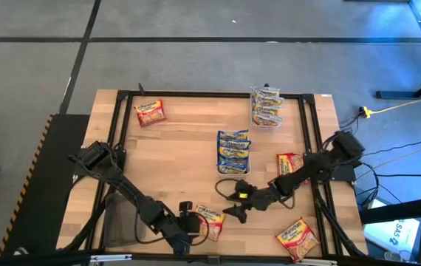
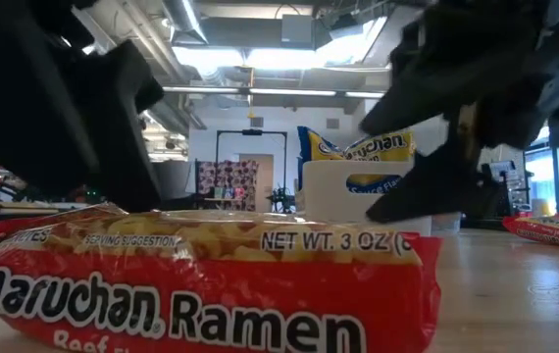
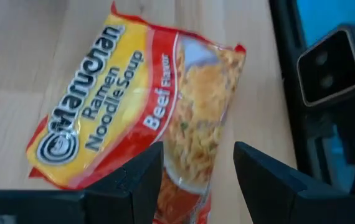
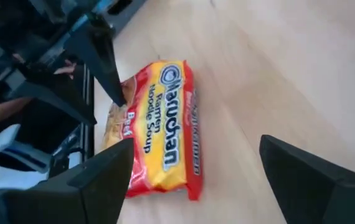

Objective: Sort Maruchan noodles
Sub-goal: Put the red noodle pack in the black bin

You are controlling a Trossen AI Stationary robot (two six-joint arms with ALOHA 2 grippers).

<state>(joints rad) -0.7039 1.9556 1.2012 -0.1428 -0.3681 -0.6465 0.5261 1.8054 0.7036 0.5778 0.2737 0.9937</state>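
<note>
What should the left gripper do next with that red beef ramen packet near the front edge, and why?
Probably stay open for now. The left gripper is open with its fingers still above the beef packet, so pinching comes later. The right gripper hangs open beside it, not touching.

The near packet [image 2: 201, 284] runs off the low view's bottom edge — flavour line cut. The tub's [image 1: 267, 107] packets can be read as Maruchan.
</note>
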